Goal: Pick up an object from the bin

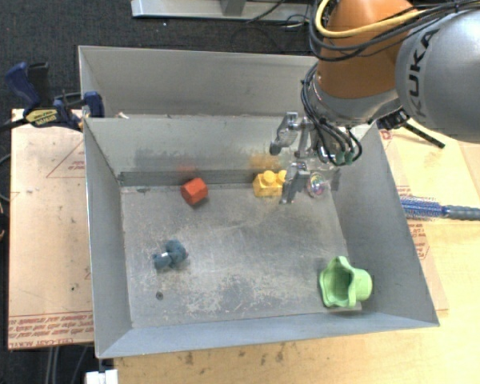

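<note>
Camera view, right of centre in the upper half: gripper down near the floor of the grey bin, close under the back wall. Jaw state unreadable past the cables and wrist metal; cannot tell released from clenched. Just to its left, touching or nearly so, a small yellow toy, lying beside the gripper rather than visibly inside it; nothing seen held. Long axis of the yellow toy roughly left-right in the frame, though too small to be sure. Probably needed for the coming move: a short shift toward frame left to centre over the yellow toy before closing. Further left along the same back strip, well apart, a red cube. Lower left, a grey-blue lump; lower right, near the front corner, a green cup-like thing. Wide open floor in the middle and left of the yellow toy; tight only toward the top of the frame, at the seam of back wall and floor, and toward the right, under the sloping side wall. Risk: pushing the yellow toy along the back wall instead of straddling it.
</note>
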Robot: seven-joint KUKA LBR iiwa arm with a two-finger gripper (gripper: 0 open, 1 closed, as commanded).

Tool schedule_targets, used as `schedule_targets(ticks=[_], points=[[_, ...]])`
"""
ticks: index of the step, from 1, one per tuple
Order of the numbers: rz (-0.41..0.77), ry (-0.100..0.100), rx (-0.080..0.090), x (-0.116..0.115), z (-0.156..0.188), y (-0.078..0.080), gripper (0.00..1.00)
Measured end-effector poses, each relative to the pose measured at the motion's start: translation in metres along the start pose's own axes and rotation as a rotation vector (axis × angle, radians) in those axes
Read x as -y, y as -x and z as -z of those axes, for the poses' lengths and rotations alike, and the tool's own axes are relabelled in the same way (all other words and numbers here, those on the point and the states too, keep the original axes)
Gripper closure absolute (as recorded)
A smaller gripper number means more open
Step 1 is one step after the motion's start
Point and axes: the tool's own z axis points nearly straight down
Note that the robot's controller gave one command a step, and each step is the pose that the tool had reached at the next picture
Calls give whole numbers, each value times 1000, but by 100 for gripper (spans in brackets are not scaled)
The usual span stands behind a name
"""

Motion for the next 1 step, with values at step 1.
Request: schedule_targets(ticks=[1], points=[[-182,2,11,24,-100,4,0]])
